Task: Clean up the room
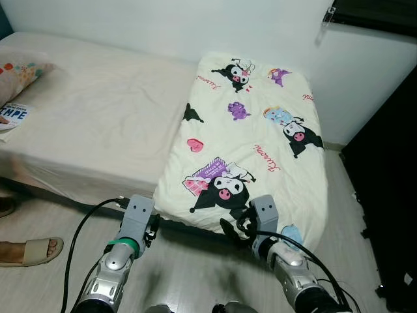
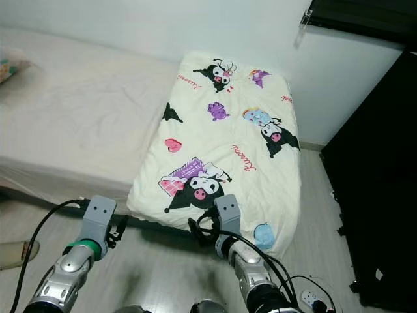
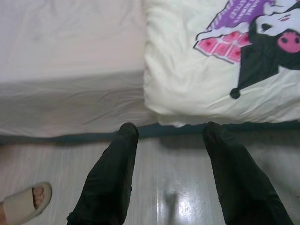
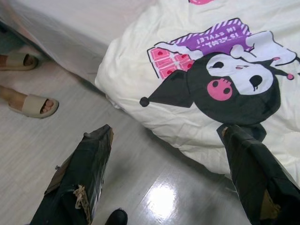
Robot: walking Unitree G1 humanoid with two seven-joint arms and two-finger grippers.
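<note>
Bedroom first, from the left eye view: 1 low bed runs along a white wall, and 1 cream cartoon-print quilt lies folded over its right half, the near edge hanging past the mattress toward the pale wood floor. I see 1 pillow and 1 book at the far left, plus a person's foot in a beige sandal on the floor. My left gripper hovers just below the quilt's near-left corner, my right gripper just below the near edge.

From the right eye view I get the same layout, with a dark cabinet to the right of the bed.

Through the left wrist view, the 2 black fingers are spread wide over the floor, empty, the quilt corner just beyond their tips.

Through the right wrist view, the 2 fingers are also spread apart and empty, 1 of them overlapping the quilt's hanging edge, and 2 sandalled feet are near the bed.

I judge the quilt soft, light and floppy; it should bunch easily, so I would pinch each near corner through several layers
</note>
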